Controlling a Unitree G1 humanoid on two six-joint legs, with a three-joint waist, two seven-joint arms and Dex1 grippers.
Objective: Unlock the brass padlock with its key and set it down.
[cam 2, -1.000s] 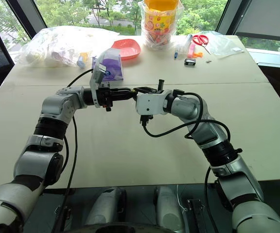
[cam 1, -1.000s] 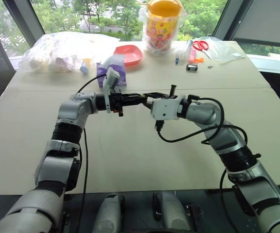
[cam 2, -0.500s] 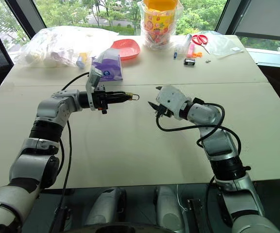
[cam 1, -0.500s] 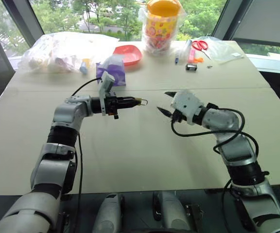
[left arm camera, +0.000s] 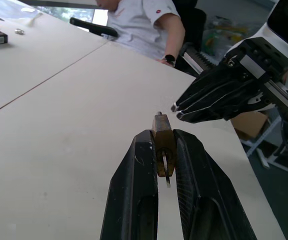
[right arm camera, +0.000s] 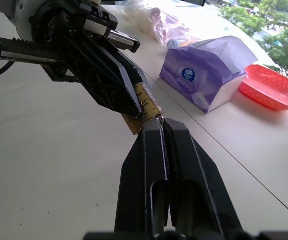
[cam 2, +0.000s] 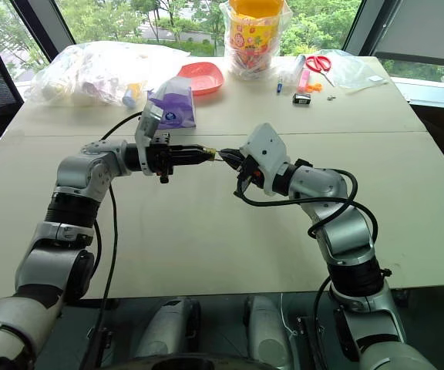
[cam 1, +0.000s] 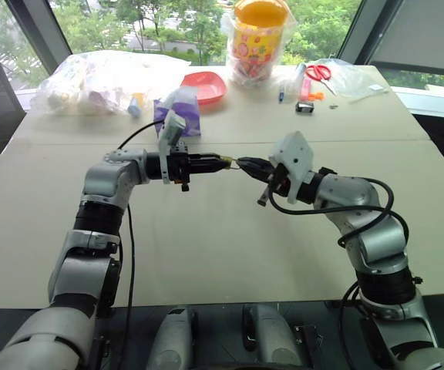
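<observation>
The pale table is bare across its near half, while a purple tissue box, red dish, bagged yellow jar, scissors and plastic bags crowd its far edge. Both forearms are raised level above the table's middle and point at each other, fingertips nearly meeting. The left gripper is clamped narrowly on the brass padlock, which juts from its 2 fingertips, and the right gripper has its fingers pressed together, tips right against the padlock's end; I cannot make out the key.
</observation>
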